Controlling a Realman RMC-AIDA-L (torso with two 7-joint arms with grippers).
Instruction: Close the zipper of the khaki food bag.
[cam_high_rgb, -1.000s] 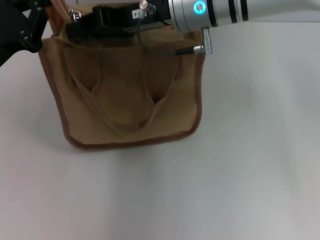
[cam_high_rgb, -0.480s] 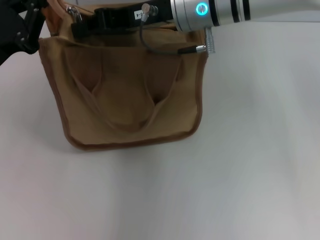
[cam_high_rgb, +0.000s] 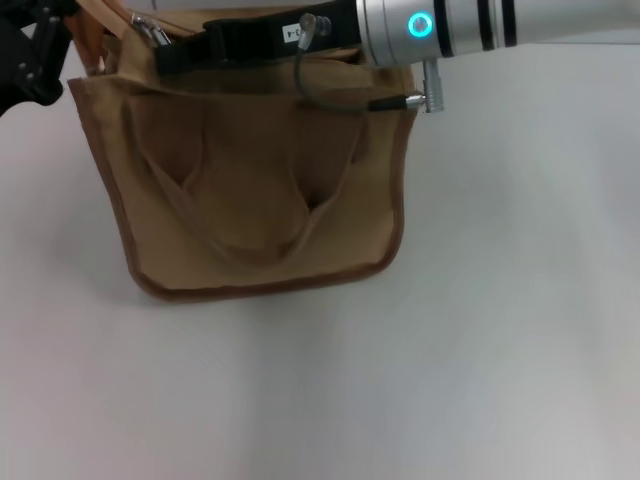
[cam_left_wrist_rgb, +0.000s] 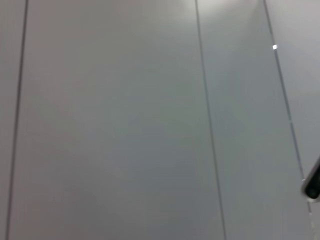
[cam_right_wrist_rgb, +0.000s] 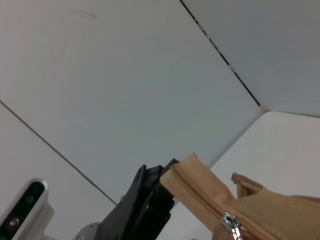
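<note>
The khaki food bag (cam_high_rgb: 260, 200) stands on the white table at the upper left of the head view, front pocket and loop handles facing me. My right arm reaches across its top, and my right gripper (cam_high_rgb: 160, 50) sits over the top's left end, beside a small silver metal part (cam_high_rgb: 150, 33). The right wrist view shows the tan zipper (cam_right_wrist_rgb: 200, 197) and its silver slider (cam_right_wrist_rgb: 230, 221). My left gripper (cam_high_rgb: 35, 55) is at the bag's upper left corner. In the right wrist view it (cam_right_wrist_rgb: 145, 200) is shut on the bag's end (cam_right_wrist_rgb: 177, 175).
The white table (cam_high_rgb: 480, 350) stretches in front of and to the right of the bag. A black cable with a metal plug (cam_high_rgb: 400, 100) hangs from my right wrist over the bag's top right. The left wrist view shows only grey wall panels (cam_left_wrist_rgb: 150, 120).
My right arm has slid a little to the right along the bag's top. The bag's upper left corner has been drawn slightly left and up with my left gripper.
</note>
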